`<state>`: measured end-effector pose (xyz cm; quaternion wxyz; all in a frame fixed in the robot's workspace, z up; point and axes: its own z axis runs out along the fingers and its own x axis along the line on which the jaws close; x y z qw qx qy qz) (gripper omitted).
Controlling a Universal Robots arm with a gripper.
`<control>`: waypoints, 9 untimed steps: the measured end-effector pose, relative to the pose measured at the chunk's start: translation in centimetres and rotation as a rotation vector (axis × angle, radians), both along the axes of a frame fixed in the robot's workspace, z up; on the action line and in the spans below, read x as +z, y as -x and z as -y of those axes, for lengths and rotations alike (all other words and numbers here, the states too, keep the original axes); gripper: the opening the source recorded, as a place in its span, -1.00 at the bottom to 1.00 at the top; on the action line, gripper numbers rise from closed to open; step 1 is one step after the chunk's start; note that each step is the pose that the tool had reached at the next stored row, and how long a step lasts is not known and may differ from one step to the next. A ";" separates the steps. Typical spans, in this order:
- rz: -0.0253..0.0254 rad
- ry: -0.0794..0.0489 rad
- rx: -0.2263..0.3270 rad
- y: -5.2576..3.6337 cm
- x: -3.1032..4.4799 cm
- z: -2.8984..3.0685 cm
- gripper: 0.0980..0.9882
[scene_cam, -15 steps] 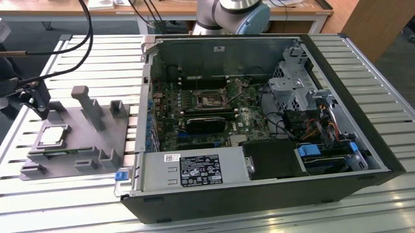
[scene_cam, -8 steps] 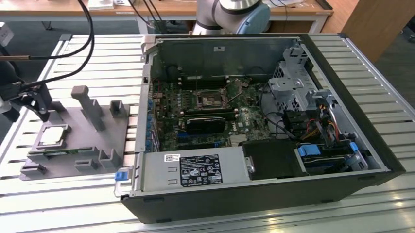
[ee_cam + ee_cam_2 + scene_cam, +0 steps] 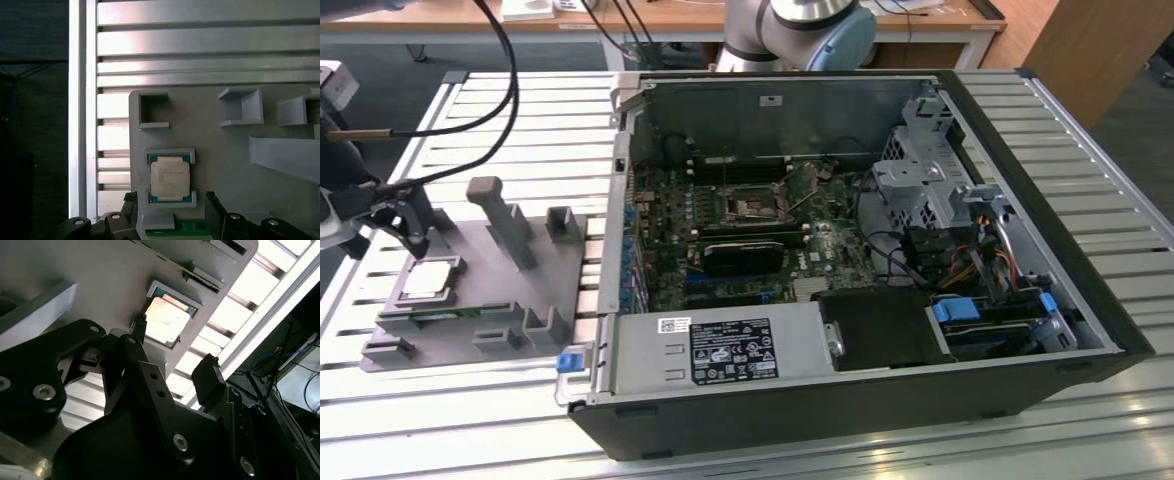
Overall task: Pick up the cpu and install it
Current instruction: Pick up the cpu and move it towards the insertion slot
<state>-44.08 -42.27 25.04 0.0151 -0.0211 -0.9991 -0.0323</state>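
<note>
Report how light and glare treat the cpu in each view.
Exterior view: the cpu is evenly lit, with a mild sheen. Second wrist view: its top is washed out to a pale glow, and the table slats behind burn white. First wrist view: the cpu is evenly lit with no hotspot, while bright glare bands run along the slats.

On the worktop (image 3: 1101, 130), the holder plate (image 3: 487, 290) lies at the exterior view's left, and the open computer case (image 3: 854, 420) lies just beside it at that view's right. The cpu (image 3: 427, 280) sits in a recess of the plate, with the memory stick (image 3: 175, 229) alongside it. The gripper (image 3: 403, 222) hangs over the cpu, one finger off each side.
</note>
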 end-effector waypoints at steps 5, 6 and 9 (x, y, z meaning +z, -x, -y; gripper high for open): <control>0.0001 0.000 0.000 0.00 -0.64 0.09 0.23; 0.0000 0.000 0.000 0.00 -0.75 0.09 0.23; 0.0000 0.000 0.000 -0.01 -1.08 0.09 0.25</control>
